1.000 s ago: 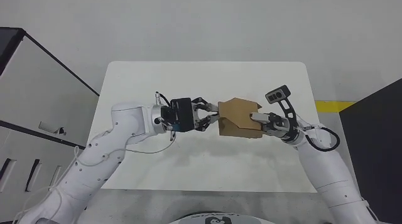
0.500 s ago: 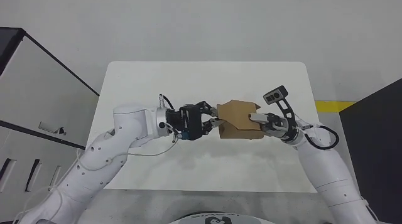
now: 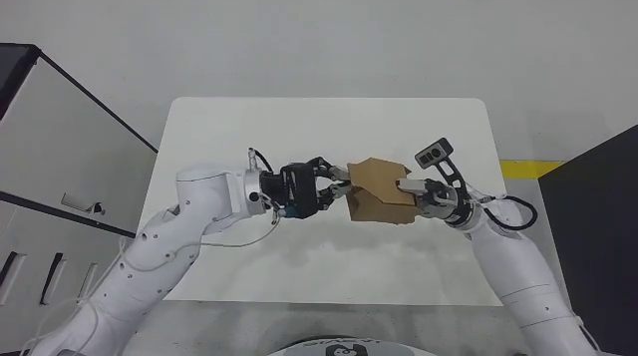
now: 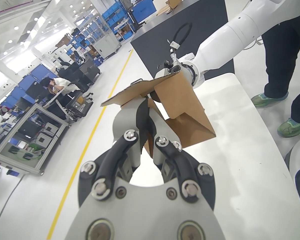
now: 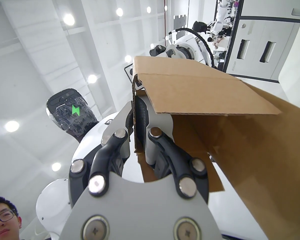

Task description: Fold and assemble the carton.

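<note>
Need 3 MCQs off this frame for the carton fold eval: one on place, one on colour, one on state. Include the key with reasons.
1. Where is the carton?
A. At a corner of the table, away from both claws
B. Over the middle of the table, between the left claw and the right claw
C. Hanging off the table's edge, in one claw only

2. What colour is the carton?
A. White
B. Brown
C. Blue

3. What state is the right claw in?
A. Wide open, clear of the carton
B. Shut on nothing
C. Shut on a carton wall

Key:
1 B: the top view shows the carton mid-table with a claw at each side.
2 B: it is plain brown cardboard in every view.
3 C: the right wrist view shows the jaws closed on the edge of a cardboard wall.
</note>
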Robot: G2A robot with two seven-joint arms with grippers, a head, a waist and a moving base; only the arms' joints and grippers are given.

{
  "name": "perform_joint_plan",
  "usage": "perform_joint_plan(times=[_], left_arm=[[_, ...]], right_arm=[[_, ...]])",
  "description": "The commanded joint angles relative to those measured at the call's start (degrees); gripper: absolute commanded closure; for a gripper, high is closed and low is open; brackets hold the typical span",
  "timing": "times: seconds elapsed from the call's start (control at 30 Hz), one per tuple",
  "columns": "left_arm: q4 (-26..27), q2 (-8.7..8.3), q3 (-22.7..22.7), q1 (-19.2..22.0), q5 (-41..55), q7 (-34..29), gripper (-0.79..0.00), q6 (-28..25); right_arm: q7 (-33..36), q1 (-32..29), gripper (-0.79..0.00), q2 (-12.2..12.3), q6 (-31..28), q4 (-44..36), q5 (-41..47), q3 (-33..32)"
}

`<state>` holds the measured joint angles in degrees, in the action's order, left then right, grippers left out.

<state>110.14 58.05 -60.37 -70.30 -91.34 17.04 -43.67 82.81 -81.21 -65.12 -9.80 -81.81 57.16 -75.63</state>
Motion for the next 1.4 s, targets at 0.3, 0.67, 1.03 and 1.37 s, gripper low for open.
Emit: perform_joint_plan(times=[0.3, 0.67, 1.03, 1.37], left_arm=[[2.42, -0.72, -4.08, -2.09, -0.39, -1.7, 0.0, 0.34], [4.87, -0.87, -4.58, -2.83, -2.59, -1.95, 0.0, 1.75], [9.35, -1.54, -5.41, -4.22, -11.03, -5.64, 0.0, 1.38], [11.36, -1.53, -4.82, -4.0, -13.05, -6.53, 0.0, 2.18]], right_arm=[[5.14, 2.13, 0.0, -0.18, 6.72, 4.21, 5.83, 0.4], [3.18, 1.97, 0.0, -0.27, 10.3, 4.16, 6.92, 1.11], [0.31, 2.19, 0.0, -0.04, 16.14, 4.24, 5.38, 1.64], [-2.26, 1.39, 0.0, -0.07, 16.61, 2.65, 4.66, 2.08]])
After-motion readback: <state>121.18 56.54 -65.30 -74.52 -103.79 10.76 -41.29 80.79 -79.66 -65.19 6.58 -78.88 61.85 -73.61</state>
